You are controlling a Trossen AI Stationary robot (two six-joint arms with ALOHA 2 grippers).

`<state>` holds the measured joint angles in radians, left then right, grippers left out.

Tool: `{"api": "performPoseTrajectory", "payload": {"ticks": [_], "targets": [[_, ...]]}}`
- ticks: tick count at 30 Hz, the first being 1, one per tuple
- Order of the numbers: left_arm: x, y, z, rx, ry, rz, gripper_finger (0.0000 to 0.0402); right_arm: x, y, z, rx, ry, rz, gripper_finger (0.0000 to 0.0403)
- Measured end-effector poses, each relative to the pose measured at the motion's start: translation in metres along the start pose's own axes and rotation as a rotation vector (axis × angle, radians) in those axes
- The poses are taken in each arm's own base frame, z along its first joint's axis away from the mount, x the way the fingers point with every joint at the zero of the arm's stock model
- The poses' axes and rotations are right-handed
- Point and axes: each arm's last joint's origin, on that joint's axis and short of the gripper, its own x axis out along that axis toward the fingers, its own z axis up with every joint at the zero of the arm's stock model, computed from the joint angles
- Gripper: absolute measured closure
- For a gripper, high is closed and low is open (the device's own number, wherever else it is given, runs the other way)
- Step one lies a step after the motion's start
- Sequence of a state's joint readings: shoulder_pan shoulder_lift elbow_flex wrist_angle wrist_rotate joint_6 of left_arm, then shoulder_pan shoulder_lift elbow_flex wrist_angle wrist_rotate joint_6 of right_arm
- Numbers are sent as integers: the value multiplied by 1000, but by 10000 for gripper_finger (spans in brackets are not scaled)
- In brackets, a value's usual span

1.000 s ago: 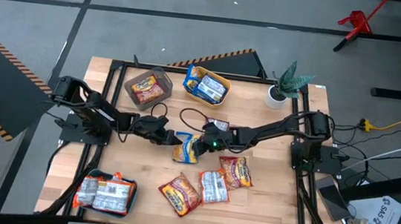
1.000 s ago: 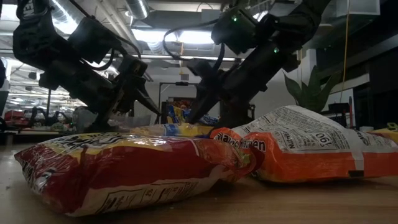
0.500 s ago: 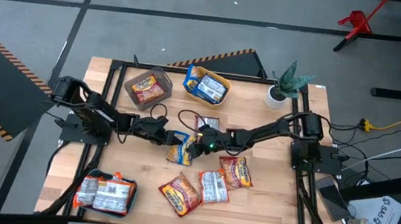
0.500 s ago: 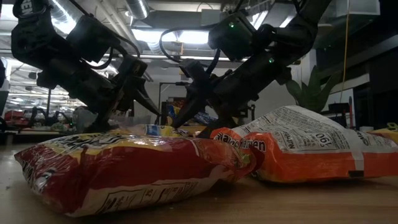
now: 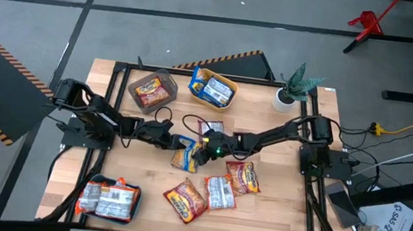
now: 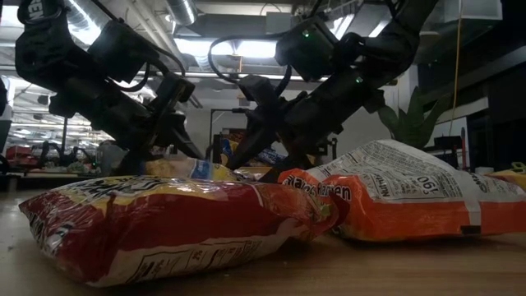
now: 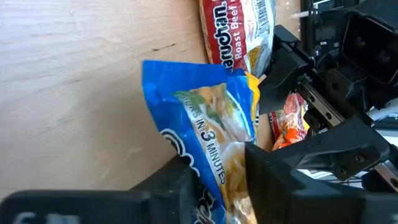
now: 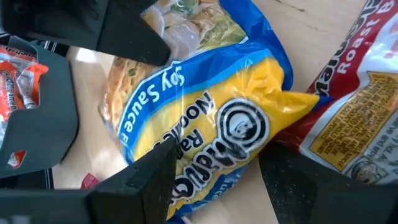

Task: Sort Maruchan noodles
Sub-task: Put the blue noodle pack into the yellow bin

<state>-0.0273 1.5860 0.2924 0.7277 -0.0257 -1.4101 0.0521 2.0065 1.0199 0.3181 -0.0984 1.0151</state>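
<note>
A blue-yellow noodle packet [image 5: 185, 155] sits mid-table between my two grippers. My left gripper [image 5: 175, 140] reaches in from the table's left and is shut on it. My right gripper [image 5: 199, 152] reaches in from the right and is shut on it too. Loose Maruchan noodles lie flat on the table toward the near edge: a red packet [image 5: 184, 199], a silver-white one [image 5: 219, 191] and an orange-red one [image 5: 242, 176]. A silver-and-red packet [image 5: 213, 128] lies just beyond the grippers. My left gripper pinches the blue end of the packet [image 7: 219, 175] between its two fingers [image 7: 177, 183], coming from the table's left. The rest of the packet sticks out beyond the fingertips. My right gripper has the packet's yellow end [image 8: 211, 163] between its two fingers [image 8: 149, 171], which stand across the packet's width. It comes from the table's right. Whether the packet is clear of the table, I cannot tell.
A grey bin [image 5: 166, 79] at the far left holds an orange-red packet. A yellow bin [image 5: 230, 83] beside it holds blue packets, and a dark bin [image 5: 132, 210] at the near left holds silver-white ones. A potted plant [image 5: 292, 90] stands far right.
My right gripper has carried the blue-yellow packet a little toward the table's left, up to my left gripper. My left gripper's fingers, spread wide before, have shut on the packet's blue end.
</note>
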Motion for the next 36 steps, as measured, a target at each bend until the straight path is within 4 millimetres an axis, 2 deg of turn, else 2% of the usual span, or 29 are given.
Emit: {"api": "performPoseTrajectory", "payload": {"ticks": [6,14,20,28,32,36], "targets": [[-1,-4,1,-5,4,-39,328,-12,6,1,-23,54,0,191],[-9,-13,10,-59,23,-109,348,-68,22,7,-126,74,-184,191],[-22,-30,19,-123,-20,-213,366,-105,28,10,-159,34,-291,191],[-39,-50,37,-252,-311,-382,385,-156,38,24,-163,-129,-355,191],[-40,-63,47,-294,-436,-418,387,-179,38,30,-144,-220,-406,191],[-37,-86,59,-280,-541,-438,388,-196,37,33,-139,-283,-440,191]]}}
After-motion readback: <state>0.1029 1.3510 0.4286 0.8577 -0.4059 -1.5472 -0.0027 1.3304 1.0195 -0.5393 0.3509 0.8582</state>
